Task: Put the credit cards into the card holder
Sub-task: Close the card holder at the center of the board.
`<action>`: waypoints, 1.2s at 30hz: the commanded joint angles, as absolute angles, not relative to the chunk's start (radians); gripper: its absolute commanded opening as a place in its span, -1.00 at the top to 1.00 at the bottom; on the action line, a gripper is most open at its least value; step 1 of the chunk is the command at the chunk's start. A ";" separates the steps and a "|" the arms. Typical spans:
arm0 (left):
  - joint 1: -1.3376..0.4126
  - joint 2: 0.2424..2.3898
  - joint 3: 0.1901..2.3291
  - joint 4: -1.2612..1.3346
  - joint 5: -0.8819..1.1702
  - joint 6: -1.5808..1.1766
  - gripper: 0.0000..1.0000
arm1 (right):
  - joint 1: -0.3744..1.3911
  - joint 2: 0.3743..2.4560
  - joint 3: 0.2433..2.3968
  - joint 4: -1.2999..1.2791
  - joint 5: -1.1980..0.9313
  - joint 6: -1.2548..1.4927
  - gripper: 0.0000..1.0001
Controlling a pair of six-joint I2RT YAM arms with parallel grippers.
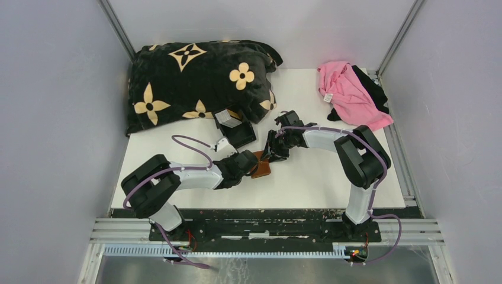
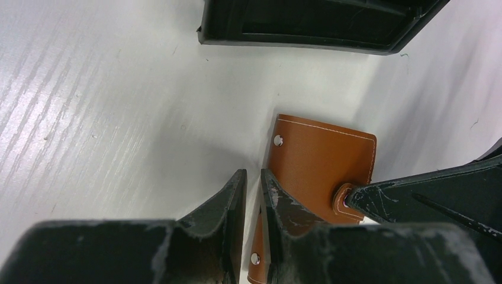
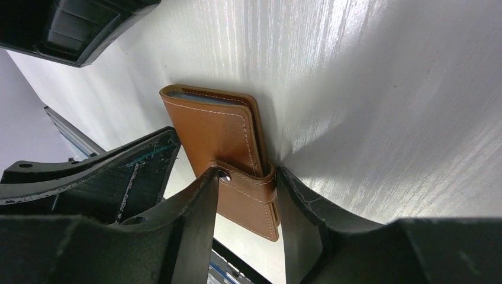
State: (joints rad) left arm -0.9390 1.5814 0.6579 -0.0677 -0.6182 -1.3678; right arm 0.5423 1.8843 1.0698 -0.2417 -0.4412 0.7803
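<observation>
The brown leather card holder lies folded on the white table between both grippers, its snap tab wrapped round it. A grey-blue card edge shows inside its open end. My right gripper is part open across the tab, one finger on the snap. My left gripper is closed to a thin slit, with the card holder's riveted edge in that slit. A pale stack of credit cards with an orange-tan one stands in the black tray.
The black tray also shows in the left wrist view and the right wrist view, just beyond the card holder. A black flowered pillow lies at the back left. Pink cloth over black cloth lies at the back right.
</observation>
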 commanded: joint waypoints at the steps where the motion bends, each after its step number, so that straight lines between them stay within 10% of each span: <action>1: -0.938 1.658 0.619 -0.224 -0.519 -1.296 0.52 | 0.539 1.935 1.061 -0.350 -0.340 0.708 0.04; 36: -0.938 1.674 0.635 -0.224 -0.508 -1.275 0.53 | 0.515 1.895 1.051 -0.311 -0.288 0.833 0.01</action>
